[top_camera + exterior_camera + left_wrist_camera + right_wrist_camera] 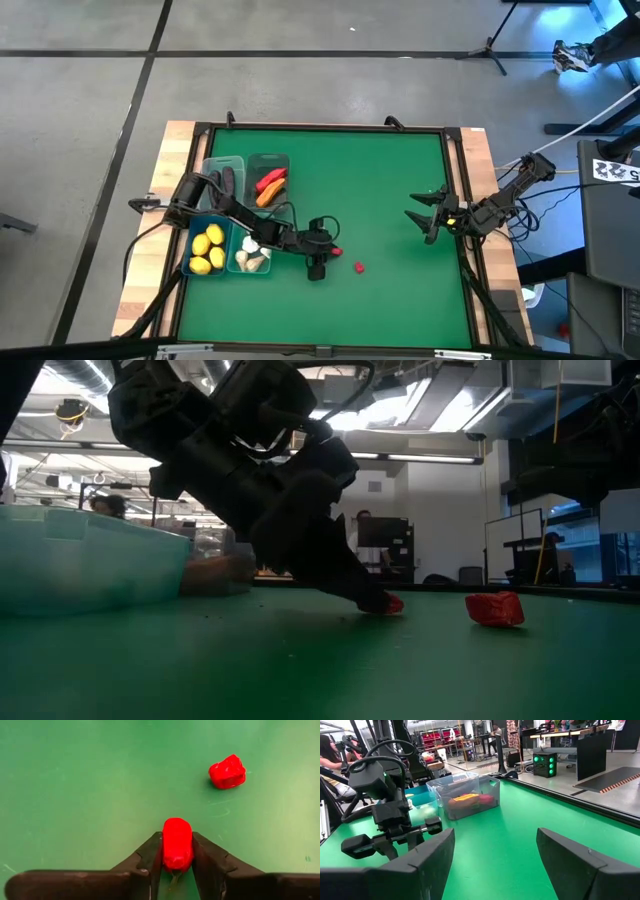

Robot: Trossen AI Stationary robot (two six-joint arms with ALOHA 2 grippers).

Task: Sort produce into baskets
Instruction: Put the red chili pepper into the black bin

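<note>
Green felt-covered table (380, 180) fills the middle of the high view, with four small translucent plastic bins clustered at its left edge. Left gripper (322, 262) sits low at lower centre, fingers (150, 857) clamped on a small red toy pepper (177, 843); in the left wrist view both pads touch its sides. The piece looks to be on or just above the felt, hard to tell from the low view. Second small red toy pepper (359, 267) lies loose on the felt just right of that gripper, apart from it.

Bins:
- lower-left blue-teal bin (192, 262): round yellow toy lemons (207, 248)
- lower-right blue-teal bin (268, 270): white toy garlic bulbs (250, 256)
- upper-right clear grey bin (270, 160): red pepper and orange carrot (269, 192)
- upper-left clear grey bin (215, 164): dark purple piece, partly hidden by the arm

Right gripper (423, 218) waits at centre right, fingers spread apart, holding nothing.
</note>
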